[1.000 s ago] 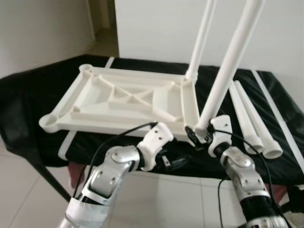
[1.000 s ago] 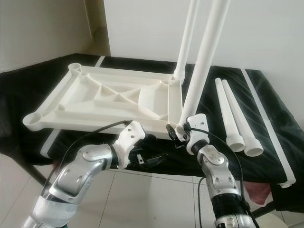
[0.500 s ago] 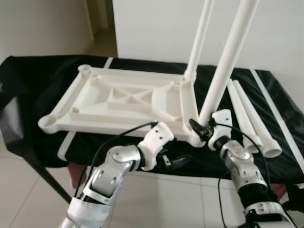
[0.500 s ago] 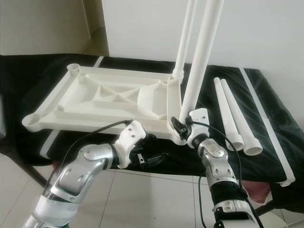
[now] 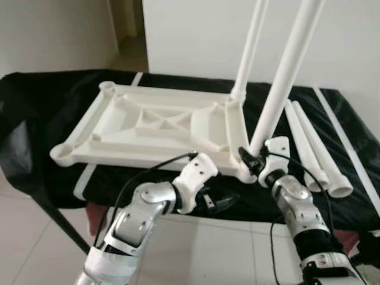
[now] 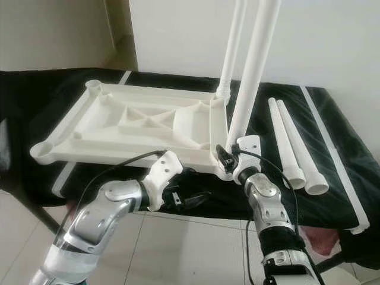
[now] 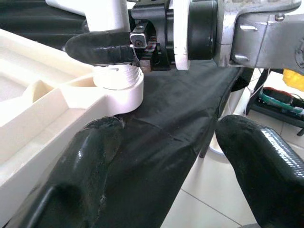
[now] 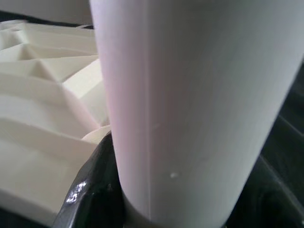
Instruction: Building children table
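tabletop: white plastic tabletop [image 5: 157,127] lies upside down, ribbed underside up, on a black-covered bench [image 5: 47,95]; near edge sits close to the bench's front edge
standing legs: two white legs stand upright in the right-hand corner sockets; far leg [image 5: 249,50] in the back corner, near leg [image 5: 285,77] in the front corner, both running out of the top of the picture
near leg base: sits in the round front-right corner socket [image 7: 118,88]; leans slightly to the right as it rises
loose legs: two more white legs [image 5: 312,148] lie side by side on the black cover, right of the tabletop, open ends toward the robot, touching or nearly touching each other
empty sockets: left front corner socket [image 5: 61,154] and left back corner socket [image 5: 107,86] hold no leg
right gripper: right gripper [image 5: 254,161] at the base of the near leg, just above the socket; black fingers [image 7: 97,47] clamped around the leg, one each side
right wrist view: leg surface very close up, black finger [image 8: 88,190] pressed against it, ribbed tabletop behind
left gripper: left gripper [image 5: 222,202] low over the bench near its front edge, in front of the tabletop's front right part; fingers [image 7: 85,161] spread wide, holding nothing, pointing toward the right gripper
left arm: silver, bent at the elbow, black cable looping over it
floor: pale tiles [image 5: 24,237] under and in front of the bench
wall: white wall [image 5: 196,35] behind the bench
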You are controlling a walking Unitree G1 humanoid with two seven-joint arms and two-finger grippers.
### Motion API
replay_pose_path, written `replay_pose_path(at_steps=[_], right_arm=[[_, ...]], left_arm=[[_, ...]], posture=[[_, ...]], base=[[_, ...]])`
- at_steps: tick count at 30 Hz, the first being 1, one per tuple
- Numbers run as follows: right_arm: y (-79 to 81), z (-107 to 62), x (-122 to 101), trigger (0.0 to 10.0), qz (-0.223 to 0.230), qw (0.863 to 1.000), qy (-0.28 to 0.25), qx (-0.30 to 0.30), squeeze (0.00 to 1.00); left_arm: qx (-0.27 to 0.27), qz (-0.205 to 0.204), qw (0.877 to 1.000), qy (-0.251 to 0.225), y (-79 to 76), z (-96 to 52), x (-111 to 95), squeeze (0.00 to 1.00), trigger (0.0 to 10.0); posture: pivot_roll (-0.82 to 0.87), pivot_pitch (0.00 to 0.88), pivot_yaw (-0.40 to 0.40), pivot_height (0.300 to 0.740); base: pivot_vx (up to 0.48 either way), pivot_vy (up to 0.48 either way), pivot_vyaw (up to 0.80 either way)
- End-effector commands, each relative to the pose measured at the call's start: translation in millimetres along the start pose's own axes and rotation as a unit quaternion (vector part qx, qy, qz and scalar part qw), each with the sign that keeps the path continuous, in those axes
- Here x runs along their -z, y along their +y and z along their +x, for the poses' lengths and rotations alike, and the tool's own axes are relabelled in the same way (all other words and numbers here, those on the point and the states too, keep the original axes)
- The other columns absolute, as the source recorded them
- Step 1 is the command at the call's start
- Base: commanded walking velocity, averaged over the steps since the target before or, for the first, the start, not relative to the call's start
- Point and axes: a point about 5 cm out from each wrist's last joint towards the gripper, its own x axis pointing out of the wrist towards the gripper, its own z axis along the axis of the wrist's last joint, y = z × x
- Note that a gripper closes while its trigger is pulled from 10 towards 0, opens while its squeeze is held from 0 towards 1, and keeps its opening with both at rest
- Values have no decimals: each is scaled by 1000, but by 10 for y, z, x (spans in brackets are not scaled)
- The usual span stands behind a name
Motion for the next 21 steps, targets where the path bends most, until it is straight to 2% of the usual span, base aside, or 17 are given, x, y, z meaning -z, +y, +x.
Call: replay_pose_path(at_steps=[1, 7, 11, 14, 16, 19, 21], right_arm=[[-75, -74, 135, 10000, 1, 999, 35, 42, 0], [20, -180, 127, 10000, 27, 991, 25, 130, 0], [63, -214, 136, 10000, 33, 988, 25, 150, 0], [149, -287, 138, 10000, 39, 981, 22, 191, 0], [149, -287, 138, 10000, 39, 981, 22, 191, 0], [183, -342, 129, 10000, 45, 965, 21, 259, 0], [285, -317, 147, 10000, 67, 966, 30, 248, 0]], left_arm=[[-44, 0, 999, 4, 47, -7, 10, 0, 10000], [-37, -1, 999, 7, 22, -7, 24, 0, 10000], [-36, -1, 999, 7, 20, -8, 26, 0, 10000], [-35, 0, 999, 8, 14, -11, 29, 0, 10000], [-35, 0, 999, 8, 14, -11, 29, 0, 10000], [-34, 1, 999, 8, 8, -8, 29, 0, 10000], [-34, 2, 999, 7, 6, -9, 29, 0, 10000]], posture=[[21, 24, -30, 740], [17, 24, -29, 740], [18, 23, -28, 740], [17, 19, -29, 740], [17, 19, -29, 740], [20, 13, -32, 740], [24, 11, -32, 740]], base=[[0, 0, 0], [0, 0, 0], [0, 0, 0], [0, 0, 0], [0, 0, 0], [0, 0, 0], [0, 0, 0]])
